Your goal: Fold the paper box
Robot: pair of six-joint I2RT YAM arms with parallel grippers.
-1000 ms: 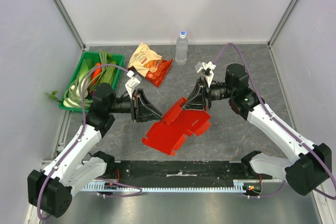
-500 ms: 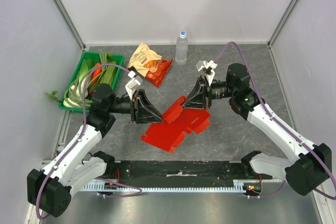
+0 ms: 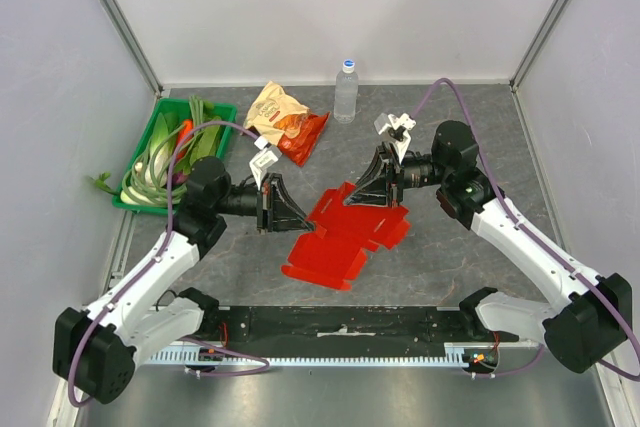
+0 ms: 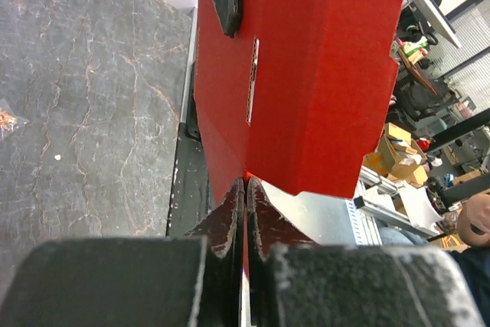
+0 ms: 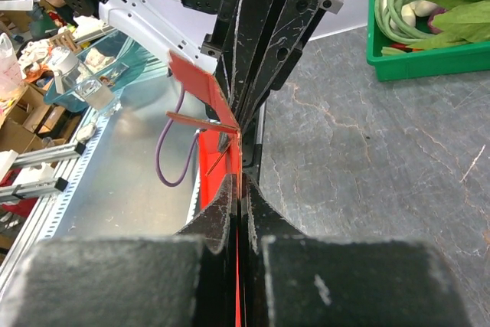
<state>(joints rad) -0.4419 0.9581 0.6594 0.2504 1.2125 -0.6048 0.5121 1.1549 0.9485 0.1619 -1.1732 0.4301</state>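
The paper box (image 3: 345,237) is a bright red flat cardboard sheet with flaps and creases, held in the air over the middle of the table between both arms. My left gripper (image 3: 298,221) is shut on its left edge; in the left wrist view the red sheet (image 4: 306,89) runs away from the pinched jaws (image 4: 246,183). My right gripper (image 3: 362,199) is shut on its far right edge; in the right wrist view the sheet (image 5: 210,162) shows edge-on between the jaws (image 5: 242,181), with a flap sticking out to the left.
A green tray (image 3: 140,162) of vegetables stands at the far left. A crinkled orange-and-red snack bag (image 3: 285,119) and a clear water bottle (image 3: 346,90) lie at the back. White walls enclose the table on three sides.
The right gripper keeps its hold; the left has just closed. The left arm has moved slightly right, and the sheet has shifted slightly right, at about the same height as before.
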